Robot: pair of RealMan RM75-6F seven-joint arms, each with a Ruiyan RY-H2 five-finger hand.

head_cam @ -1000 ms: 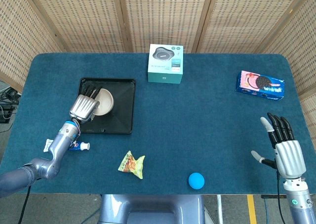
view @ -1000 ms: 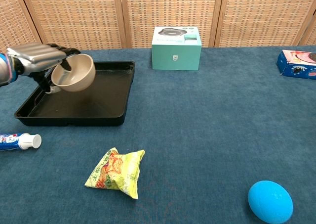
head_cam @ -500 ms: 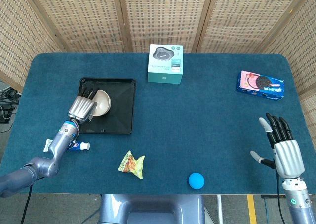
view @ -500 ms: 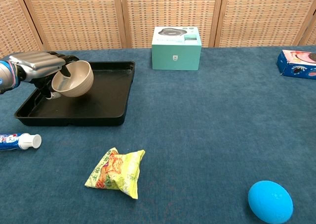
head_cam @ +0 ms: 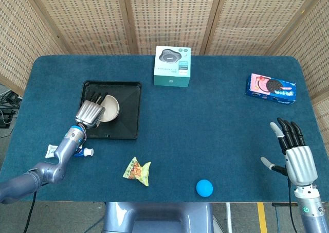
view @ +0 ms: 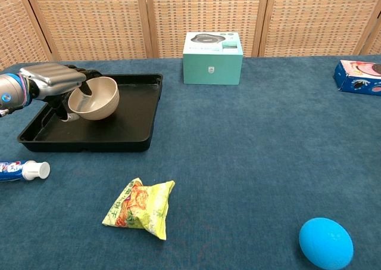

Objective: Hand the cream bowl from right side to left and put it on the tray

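Note:
The cream bowl is low over the black tray, tilted, at the tray's middle left. My left hand grips the bowl's rim, fingers over its near-left side. Whether the bowl's base touches the tray floor I cannot tell. My right hand stands at the table's near right corner, fingers spread and upright, holding nothing; only the head view shows it.
A toothpaste tube lies just in front of the tray. A yellow snack bag and a blue ball sit near the front edge. A teal box stands at the back, a biscuit packet at far right.
My left hand has carried the bowl down and slightly right over the tray, lowering it toward the tray floor. The right hand has stayed put.

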